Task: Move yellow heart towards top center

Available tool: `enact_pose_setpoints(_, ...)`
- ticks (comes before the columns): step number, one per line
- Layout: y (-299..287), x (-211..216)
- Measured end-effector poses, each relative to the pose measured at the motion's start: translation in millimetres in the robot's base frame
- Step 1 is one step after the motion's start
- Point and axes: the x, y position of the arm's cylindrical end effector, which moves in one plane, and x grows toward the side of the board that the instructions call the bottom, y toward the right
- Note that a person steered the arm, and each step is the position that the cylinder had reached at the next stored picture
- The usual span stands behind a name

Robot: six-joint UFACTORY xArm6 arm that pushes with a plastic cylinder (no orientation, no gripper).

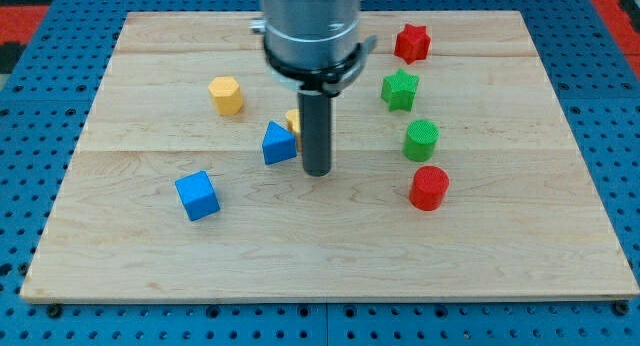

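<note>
Yellow heart (292, 122), mostly hidden behind my tip (316, 172), looks light, rigid, slide-prone; push its lower edge; no fingers, just bare rod.

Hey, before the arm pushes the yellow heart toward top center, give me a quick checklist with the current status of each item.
1. Yellow heart located: ok, though the rod mostly hides it.
2. My tip below the heart for an upward push: ok, just lower right of it.
3. Tip touching the heart: cannot tell.
4. Blue triangular block apart from the heart: not ok, they sit side by side.
5. Path to top center free: cannot tell, the arm covers it.
6. Yellow hexagonal block off the path: ok.
</note>
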Motion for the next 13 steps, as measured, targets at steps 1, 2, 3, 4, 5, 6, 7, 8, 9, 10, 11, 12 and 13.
enact_pose_setpoints(1,-28.9,-37.3)
enact_pose_setpoints(2,-105.3,-57.8)
enact_pose_setpoints(3,-56.0,-55.2)
enact_pose_setpoints(4,2.4,-55.6)
enact_pose_setpoints(5,-35.1,-89.1)
enact_pose_setpoints(6,-60.1,-111.7)
enact_pose_setpoints(7,-65.1,-126.8)
enact_pose_setpoints(8,-20.6,-104.8)
enact_pose_setpoints(9,-19.4,-81.8)
enact_pose_setpoints(10,-83.2,-85.0)
enact_pose_setpoints(11,-80.5,-101.6)
enact_pose_setpoints(12,-95.6,-144.8)
enact_pose_setpoints(13,-144.9,-180.9)
